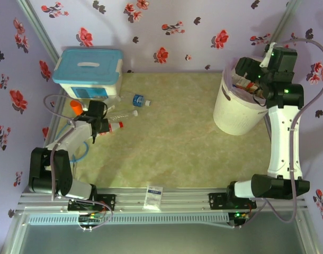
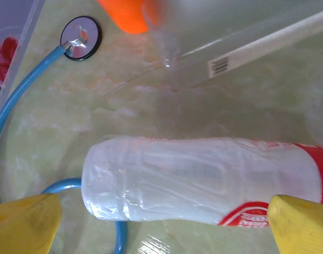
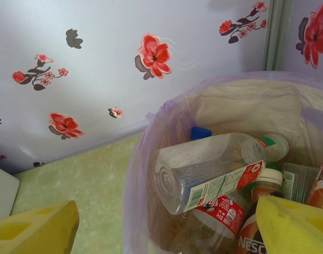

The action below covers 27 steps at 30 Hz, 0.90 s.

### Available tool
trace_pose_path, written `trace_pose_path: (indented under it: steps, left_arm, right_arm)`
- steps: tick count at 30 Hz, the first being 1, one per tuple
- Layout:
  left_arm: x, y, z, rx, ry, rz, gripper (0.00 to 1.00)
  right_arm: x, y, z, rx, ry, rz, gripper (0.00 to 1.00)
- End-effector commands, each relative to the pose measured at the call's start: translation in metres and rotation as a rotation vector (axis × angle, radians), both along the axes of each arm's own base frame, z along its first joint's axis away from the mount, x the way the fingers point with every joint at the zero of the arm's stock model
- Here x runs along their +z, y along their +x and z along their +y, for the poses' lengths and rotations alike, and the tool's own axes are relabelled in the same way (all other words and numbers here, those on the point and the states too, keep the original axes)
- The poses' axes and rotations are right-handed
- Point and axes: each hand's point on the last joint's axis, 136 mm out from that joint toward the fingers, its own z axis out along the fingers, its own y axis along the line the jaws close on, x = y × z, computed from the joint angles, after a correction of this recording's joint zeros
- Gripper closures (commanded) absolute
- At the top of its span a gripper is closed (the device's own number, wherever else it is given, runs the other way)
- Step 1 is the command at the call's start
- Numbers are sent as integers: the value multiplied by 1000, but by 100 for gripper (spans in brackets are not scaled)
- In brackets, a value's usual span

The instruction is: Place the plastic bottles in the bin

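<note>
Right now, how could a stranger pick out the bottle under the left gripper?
Find the white box with the light-blue lid at far left. Just in front, the left gripper hangs open over a clear bottle lying on its side. Unlike the blue-marked bottle nearby, it has a red-and-white label.

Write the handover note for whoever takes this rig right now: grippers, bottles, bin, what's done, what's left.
Left gripper: open, straddling a red-label bottle that lies on the table; not yet gripped.
Right gripper: open above the bin, nothing between its fingers.
Done: several bottles are in the bin.
Left: the red-label bottle, plus a blue-label bottle and a clear bottle near the blue-lidded box.
</note>
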Motion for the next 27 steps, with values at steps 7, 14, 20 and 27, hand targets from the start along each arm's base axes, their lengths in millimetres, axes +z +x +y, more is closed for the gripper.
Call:
trace_pose_path:
  steps: [7, 14, 20, 27]
  left_arm:
    - [-8, 17, 0, -54, -44, -3, 0]
    - [-32, 8, -20, -131, -122, 99, 0]
    - [-23, -21, -59, -193, -294, 116, 3]
    - [21, -51, -117, -369, -415, 80, 2]
  right_arm:
    - [2, -8, 4, 23, -11, -10, 13]
    - [2, -10, 4, 26, -9, -10, 13]
    - [4, -10, 5, 28, -3, -19, 13]
    - [2, -9, 7, 34, 11, -19, 13]
